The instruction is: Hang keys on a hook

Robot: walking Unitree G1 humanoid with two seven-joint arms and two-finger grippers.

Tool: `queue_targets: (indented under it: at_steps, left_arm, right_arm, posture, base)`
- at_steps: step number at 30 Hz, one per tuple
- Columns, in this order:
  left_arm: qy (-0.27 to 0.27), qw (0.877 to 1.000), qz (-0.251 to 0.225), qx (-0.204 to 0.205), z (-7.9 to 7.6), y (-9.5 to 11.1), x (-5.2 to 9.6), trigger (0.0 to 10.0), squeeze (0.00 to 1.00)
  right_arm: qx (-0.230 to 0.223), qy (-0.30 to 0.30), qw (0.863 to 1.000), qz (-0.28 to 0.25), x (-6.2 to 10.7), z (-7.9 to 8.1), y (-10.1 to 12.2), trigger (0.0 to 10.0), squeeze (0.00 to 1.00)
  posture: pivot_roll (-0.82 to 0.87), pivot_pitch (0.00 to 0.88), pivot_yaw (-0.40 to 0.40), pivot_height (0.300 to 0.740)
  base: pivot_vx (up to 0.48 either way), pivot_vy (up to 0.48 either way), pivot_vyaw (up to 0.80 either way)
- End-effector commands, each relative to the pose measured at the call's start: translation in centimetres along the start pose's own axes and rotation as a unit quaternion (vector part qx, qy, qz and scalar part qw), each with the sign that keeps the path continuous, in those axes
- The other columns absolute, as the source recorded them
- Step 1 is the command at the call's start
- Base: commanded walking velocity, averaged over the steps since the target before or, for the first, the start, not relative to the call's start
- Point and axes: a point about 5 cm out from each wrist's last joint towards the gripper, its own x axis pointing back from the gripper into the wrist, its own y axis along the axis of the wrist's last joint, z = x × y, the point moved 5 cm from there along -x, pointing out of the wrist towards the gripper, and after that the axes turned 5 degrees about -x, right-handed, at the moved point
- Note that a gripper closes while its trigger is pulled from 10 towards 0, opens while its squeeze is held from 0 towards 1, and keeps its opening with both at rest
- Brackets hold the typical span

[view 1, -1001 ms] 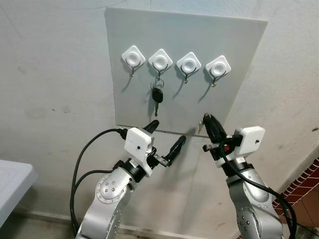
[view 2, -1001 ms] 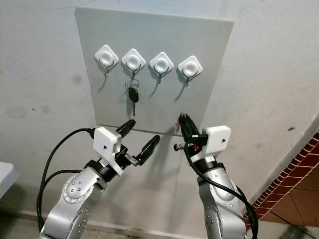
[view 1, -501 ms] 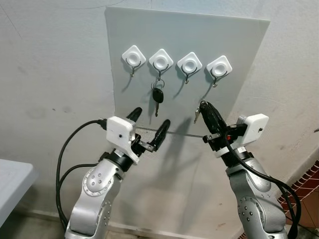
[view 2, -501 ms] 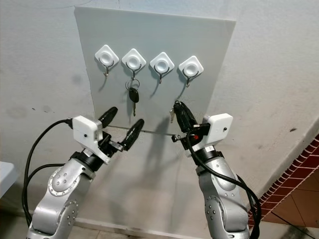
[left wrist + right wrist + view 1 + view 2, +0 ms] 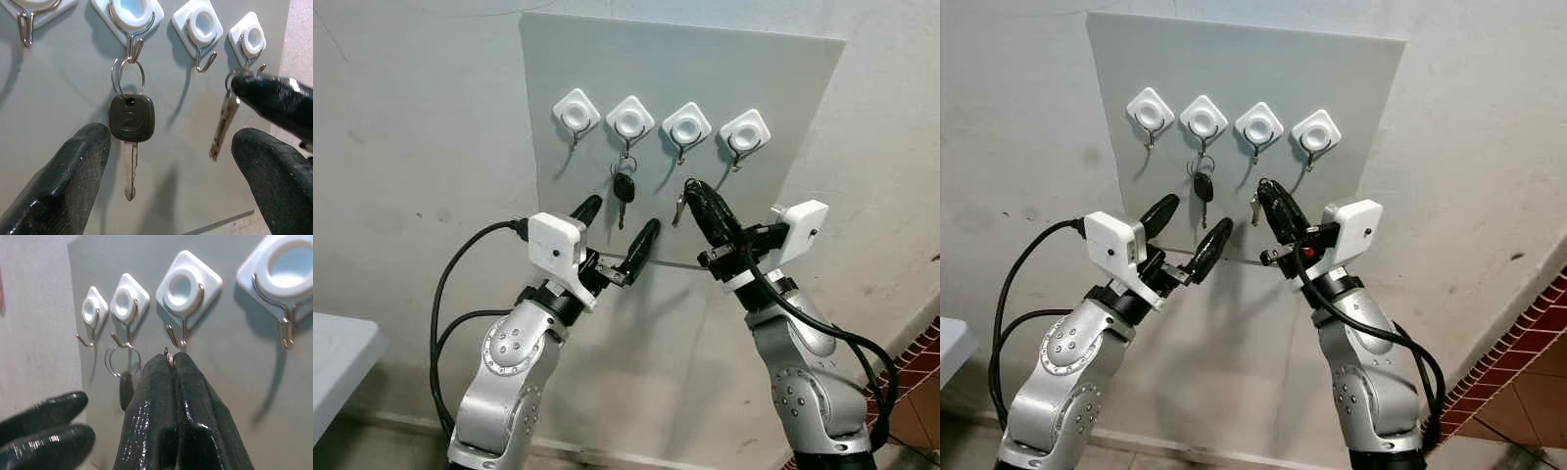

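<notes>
Silver key point(image 5: 222, 122) dangles by its ring from the pinched-shut tips of the right hand point(image 5: 690, 193), raised just under the third hook point(image 5: 683, 155) of the wall board point(image 5: 783, 88), probably so the ring can slip over that free hook. Left hand point(image 5: 617, 227) waits spread open, holding nothing, below the black-headed key point(image 5: 623, 187) on the second hook point(image 5: 627, 147). Most of the ring hides between the right fingers point(image 5: 161, 401), so its gap to the hook is hard to judge

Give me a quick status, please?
Right tool shut on key, just below third hook. Left tool open, under hung key. Nothing blocking.
</notes>
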Motion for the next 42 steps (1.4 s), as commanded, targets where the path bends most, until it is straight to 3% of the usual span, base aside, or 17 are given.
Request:
queue_targets:
  at_steps: [1, 21, 31, 42]
  left_arm:
    - [-0.012, 1.000, -0.012, -0.002, -0.5, 0.9, -0.3, 10.0, 0.00]
    - [-0.024, 1.000, -0.009, -0.007, -1.1, 1.2, -0.3, 10.0, 0.00]
    - [-0.024, 1.000, -0.007, -0.005, -1.2, 1.2, -0.3, 10.0, 0.00]
    - [-0.027, 1.000, -0.006, -0.004, -1.2, 1.2, -0.3, 10.0, 0.00]
  right_arm:
    - [-0.005, 0.012, 1.000, -0.008, -0.6, 0.4, 0.6, 10.0, 0.00]
    - [-0.056, 0.016, 0.998, -0.029, -2.0, 1.0, 1.2, 10.0, 0.00]
    - [-0.114, -0.006, 0.993, -0.037, -1.9, 0.2, 1.1, 10.0, 0.00]
    - [-0.210, -0.032, 0.976, -0.055, -1.8, -0.6, 1.2, 10.0, 0.00]
  posture:
    - [0.05, 0.000, -0.050, 0.740]
    - [0.06, 0.000, -0.044, 0.740]
    - [0.06, 0.000, -0.044, 0.740]
    - [0.06, 0.000, -0.043, 0.740]
  base:
    - [0.000, 0.000, 0.00]
    - [0.000, 0.000, 0.00]
    - [0.000, 0.000, 0.00]
    - [0.000, 0.000, 0.00]
